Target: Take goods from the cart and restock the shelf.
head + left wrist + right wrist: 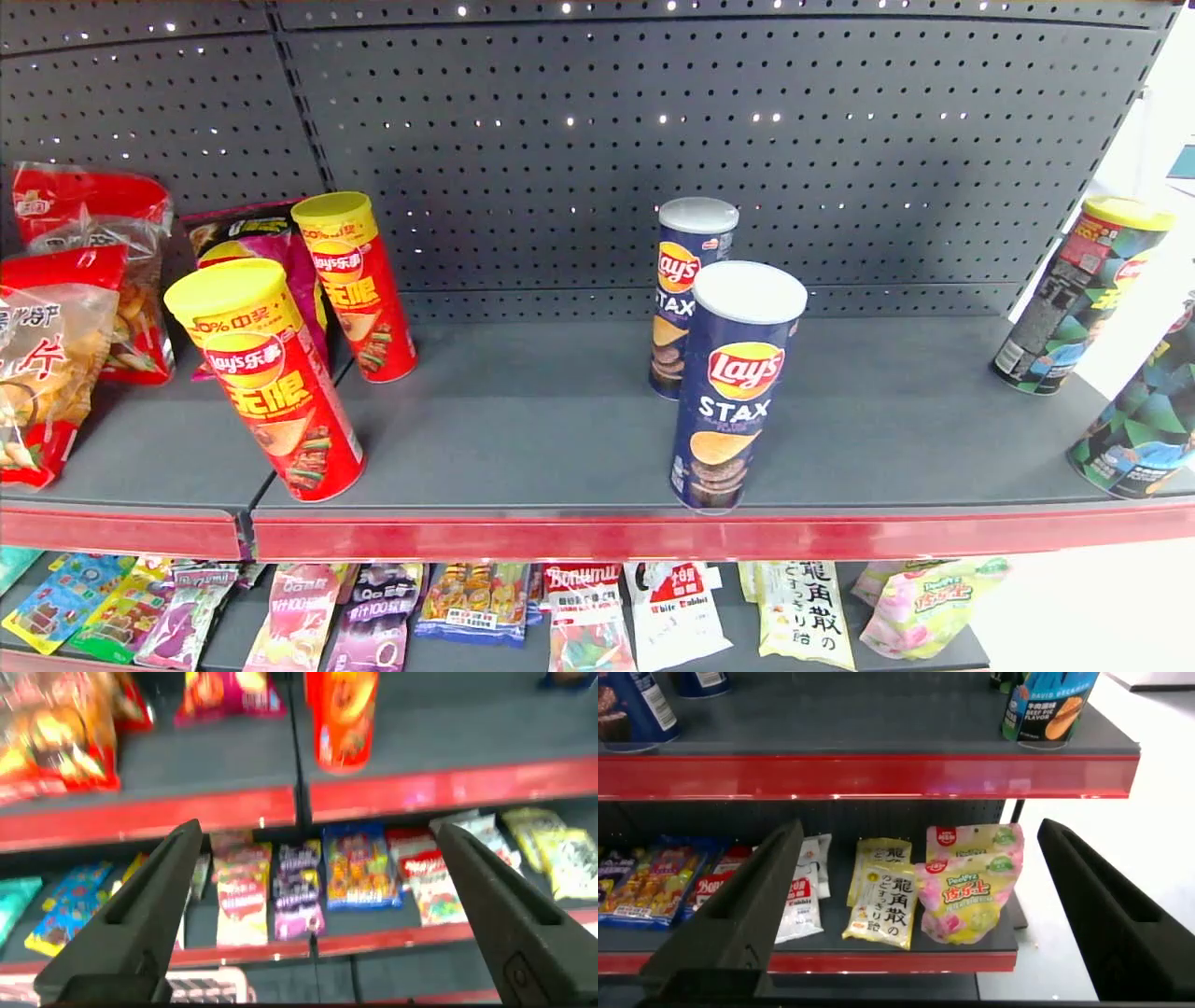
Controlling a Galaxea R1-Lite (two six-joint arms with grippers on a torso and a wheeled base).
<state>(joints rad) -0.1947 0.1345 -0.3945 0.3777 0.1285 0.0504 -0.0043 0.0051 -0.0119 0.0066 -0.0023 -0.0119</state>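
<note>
Well beyond both spread jaws, cans [742, 383] line the shelf [560, 411].

Grey pegboard panel [840, 140] pricked with light backs the shelf [560, 411], pale floor [1102, 607] at right

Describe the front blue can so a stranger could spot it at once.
On the grey shelf with the red front edge, two blue cans stand mid-shelf, one behind the other. The front blue can stands at the lip, nearer than the rear blue can. Its lid is white, unlike the yellow-lidded red cans to the left.
</note>
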